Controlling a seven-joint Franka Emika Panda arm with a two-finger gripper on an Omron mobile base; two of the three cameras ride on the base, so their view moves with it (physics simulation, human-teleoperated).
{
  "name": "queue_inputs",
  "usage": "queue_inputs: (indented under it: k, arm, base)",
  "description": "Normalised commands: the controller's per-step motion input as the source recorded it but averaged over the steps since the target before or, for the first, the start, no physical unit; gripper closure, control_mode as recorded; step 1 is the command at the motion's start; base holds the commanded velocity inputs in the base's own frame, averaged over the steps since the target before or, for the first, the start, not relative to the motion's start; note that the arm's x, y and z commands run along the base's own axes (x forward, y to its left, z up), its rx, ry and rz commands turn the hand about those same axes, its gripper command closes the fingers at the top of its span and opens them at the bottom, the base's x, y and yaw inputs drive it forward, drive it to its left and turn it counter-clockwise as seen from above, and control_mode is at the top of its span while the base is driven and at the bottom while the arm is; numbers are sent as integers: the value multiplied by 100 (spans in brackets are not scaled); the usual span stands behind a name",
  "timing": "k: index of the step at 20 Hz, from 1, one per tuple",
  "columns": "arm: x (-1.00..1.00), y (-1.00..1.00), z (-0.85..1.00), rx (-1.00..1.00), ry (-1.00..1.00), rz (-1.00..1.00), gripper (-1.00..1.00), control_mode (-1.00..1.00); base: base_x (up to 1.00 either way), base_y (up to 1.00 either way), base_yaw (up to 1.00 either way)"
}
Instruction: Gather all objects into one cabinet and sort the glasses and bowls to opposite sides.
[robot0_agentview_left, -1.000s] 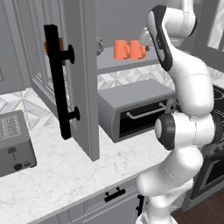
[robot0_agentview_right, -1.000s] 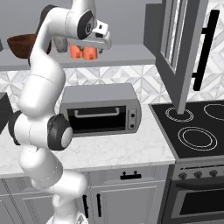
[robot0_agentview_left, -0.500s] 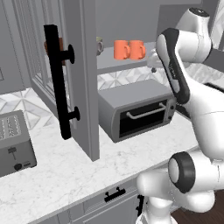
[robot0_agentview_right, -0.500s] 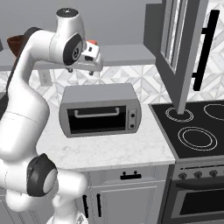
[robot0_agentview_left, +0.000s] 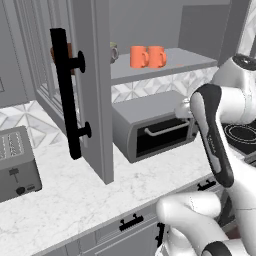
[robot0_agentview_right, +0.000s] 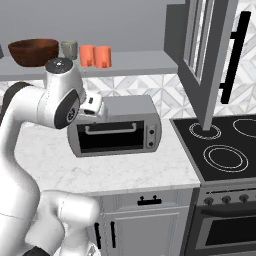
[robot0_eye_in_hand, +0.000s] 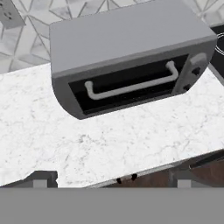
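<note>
Two orange mugs (robot0_agentview_right: 87, 55) (robot0_agentview_right: 103, 56) stand side by side on the grey cabinet shelf (robot0_agentview_right: 142, 62). Left of them are the pale grey-beige mug (robot0_agentview_right: 69, 49) and the dark brown wooden bowl (robot0_agentview_right: 34, 51). From the left base view the orange mugs (robot0_agentview_left: 139, 56) (robot0_agentview_left: 157, 56) are plain, while the pale mug (robot0_agentview_left: 114, 51) is half hidden by the open cabinet door (robot0_agentview_left: 95, 100). My gripper (robot0_agentview_right: 93, 106) hangs below the shelf, just in front of the toaster oven's top. Its fingers (robot0_eye_in_hand: 41, 178) stand wide apart in the hand view, open and holding nothing.
A grey toaster oven (robot0_agentview_right: 117, 131) sits on the marble counter (robot0_agentview_right: 115, 172) under the shelf. A toaster (robot0_agentview_left: 17, 167) stands at the counter's left. The stove (robot0_agentview_right: 225, 150) lies to the right, under a second open door (robot0_agentview_right: 207, 60). Drawers (robot0_agentview_left: 131, 221) run below the counter.
My gripper has drawn back from the orange mugs on the shelf and dropped to the toaster oven's height. The arm has folded toward the base. The mugs stay on the shelf.
</note>
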Motion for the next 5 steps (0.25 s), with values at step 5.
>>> queue_inputs:
  k: [5]
  arm:
    - [-100, 0, -50, 0, 0, 0, -100, -100]
  base:
    - [0, 0, 0]
